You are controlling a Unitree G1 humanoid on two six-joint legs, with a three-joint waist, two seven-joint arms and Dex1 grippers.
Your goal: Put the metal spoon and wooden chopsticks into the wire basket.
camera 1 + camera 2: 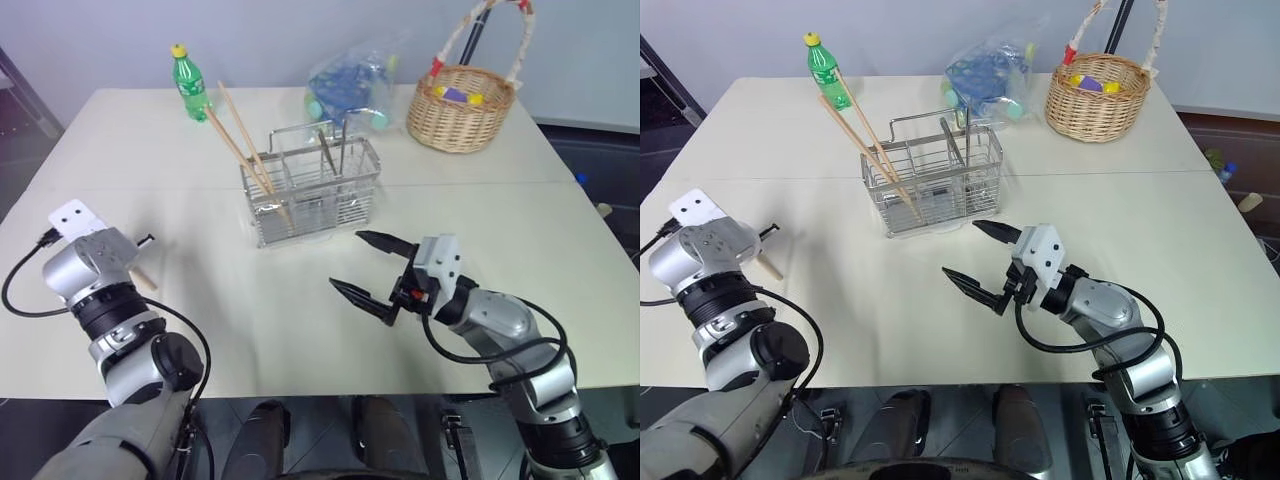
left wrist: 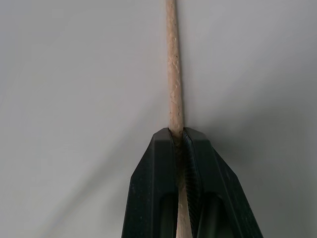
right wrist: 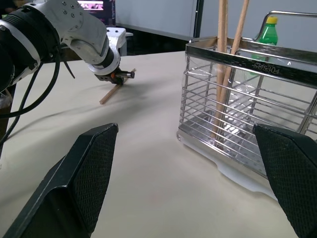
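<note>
table (image 1: 300, 330) | L gripper (image 2: 179, 136) clamps chopstick (image 2: 174, 74) | R gripper (image 1: 365, 268) wide, empty

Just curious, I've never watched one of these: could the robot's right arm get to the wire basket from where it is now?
Probably yes: the open right gripper hangs just short of the wire basket, with only bare table between them.
</note>
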